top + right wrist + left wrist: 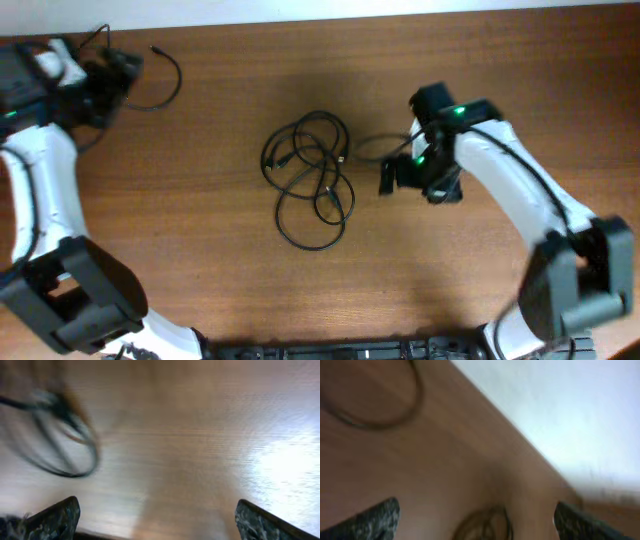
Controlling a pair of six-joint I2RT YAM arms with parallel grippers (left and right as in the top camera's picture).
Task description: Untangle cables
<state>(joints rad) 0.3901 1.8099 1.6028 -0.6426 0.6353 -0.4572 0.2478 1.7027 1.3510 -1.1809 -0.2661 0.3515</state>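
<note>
A tangle of black cables [312,178] lies in loops at the middle of the wooden table; it shows blurred in the right wrist view [60,435] and in the left wrist view [485,525]. A separate black cable [165,78] lies curved at the far left; part of it shows in the left wrist view [375,405]. My left gripper [110,80] is at the far left corner beside that cable, open and empty [477,520]. My right gripper [395,175] is just right of the tangle, open and empty [157,520].
A thin loop of my right arm's own cable sticks out toward the tangle. The table's far edge [400,15] meets a white wall. A dark rail [350,350] lines the near edge.
</note>
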